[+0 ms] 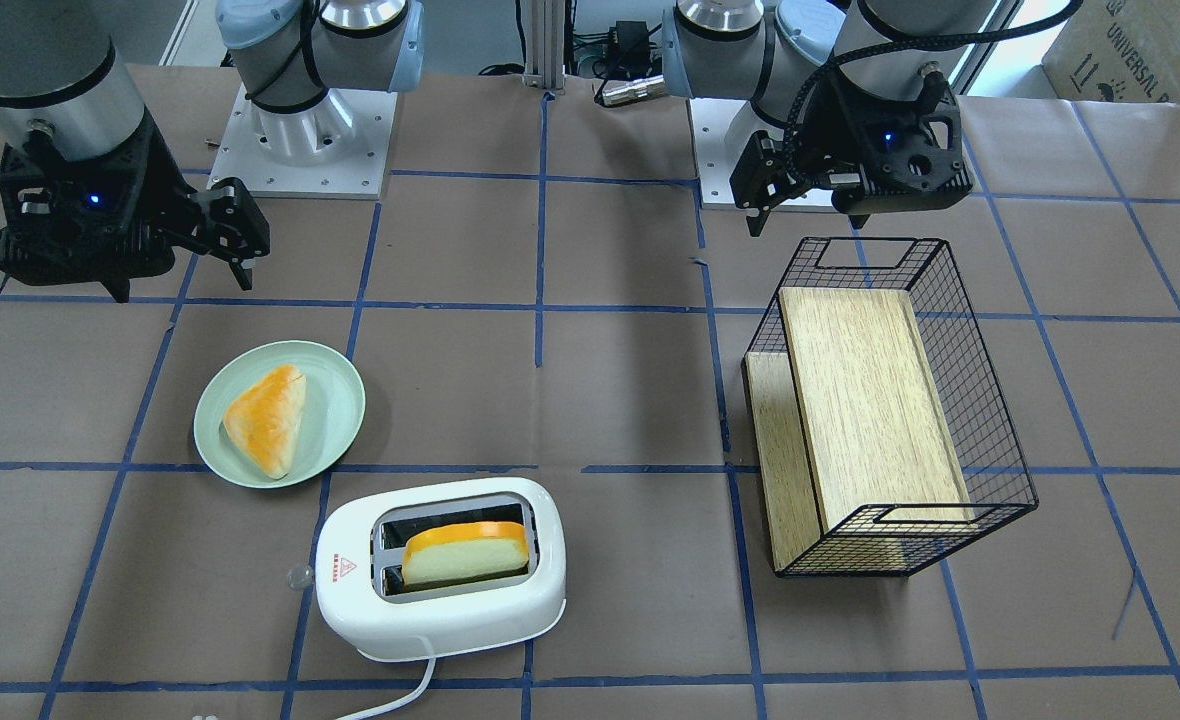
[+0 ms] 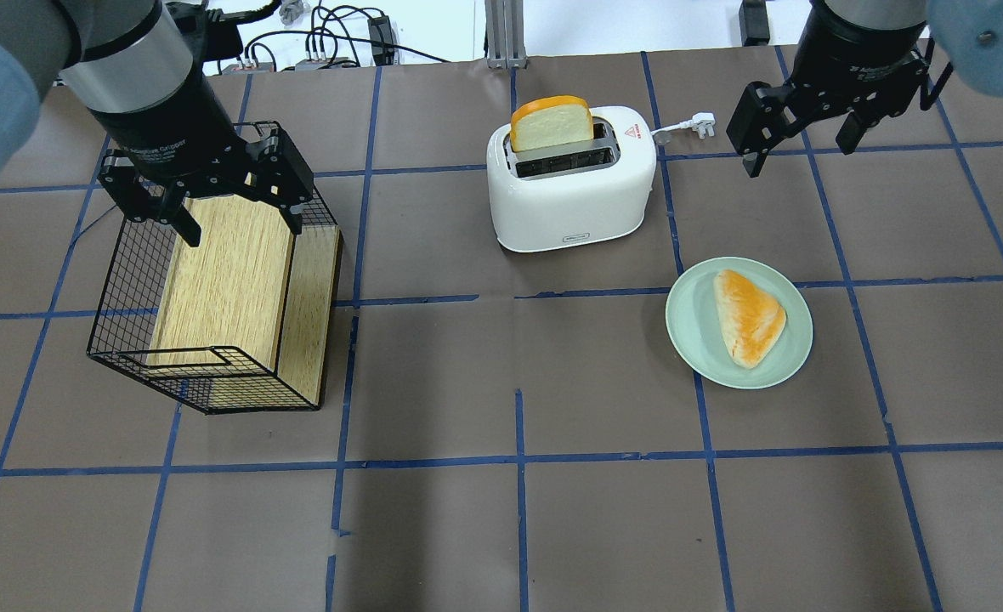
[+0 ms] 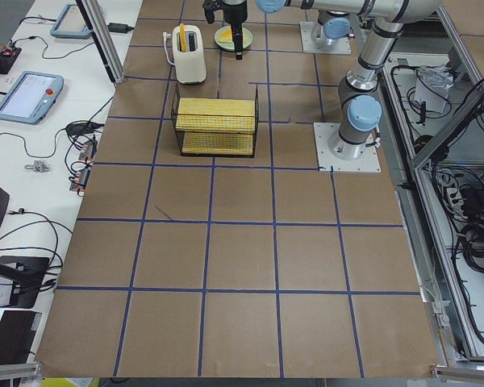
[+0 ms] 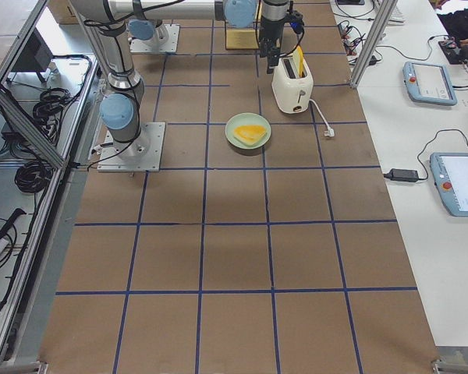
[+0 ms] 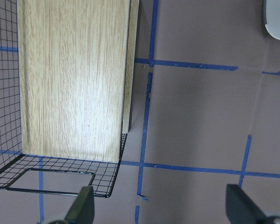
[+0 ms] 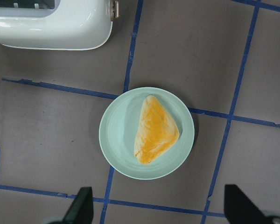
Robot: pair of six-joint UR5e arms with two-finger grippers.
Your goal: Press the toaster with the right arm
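The white toaster [image 1: 450, 615] stands near the table's far edge [image 2: 569, 204] with a yellow-crusted bread slice [image 2: 551, 123] sticking up from one slot. Its clear knob [image 1: 299, 576] is on the end that faces the right arm's side. My right gripper [image 2: 801, 153] is open and empty, hovering well above the table to the right of the toaster, apart from it. In its wrist view [image 6: 159, 207] the toaster's end [image 6: 51, 32] is at the top left. My left gripper [image 2: 240, 223] is open and empty above the wire basket.
A green plate [image 2: 688, 323] with a triangular bun [image 2: 748, 316] lies below my right gripper, in front of the toaster. A black wire basket [image 2: 127, 340] holding a wooden board [image 2: 229, 272] sits on the left. The toaster's cord ends in a plug [image 2: 701, 121] on the table.
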